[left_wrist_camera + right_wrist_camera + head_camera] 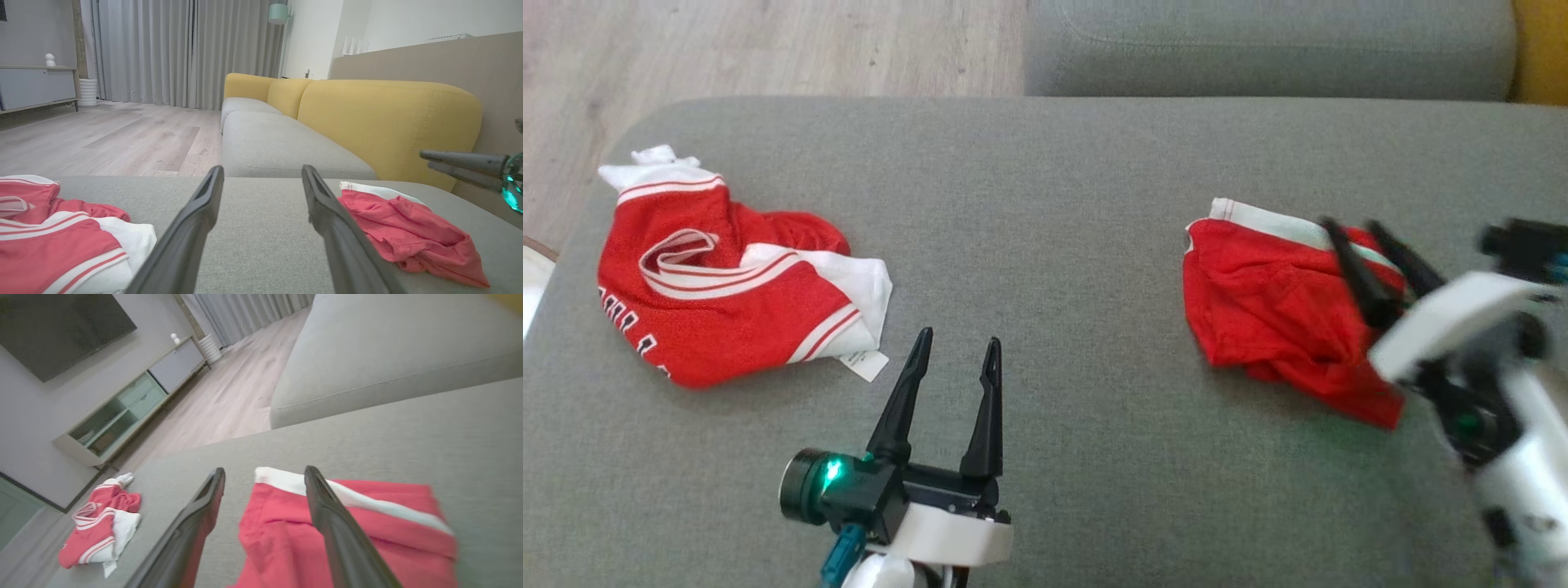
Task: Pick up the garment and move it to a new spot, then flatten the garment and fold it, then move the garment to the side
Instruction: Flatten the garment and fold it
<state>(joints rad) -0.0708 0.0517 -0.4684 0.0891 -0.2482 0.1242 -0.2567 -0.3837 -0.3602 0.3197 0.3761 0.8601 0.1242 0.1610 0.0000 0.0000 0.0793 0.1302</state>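
Red shorts (1274, 318) are lying bunched on the right side of the grey sofa cushion (1045, 188), with the waistband running across your right end effector (1352, 224), which is hanging spread just over them. Your left end effector (957, 338), also spread, is sitting well apart, nearer the jersey (727, 302).
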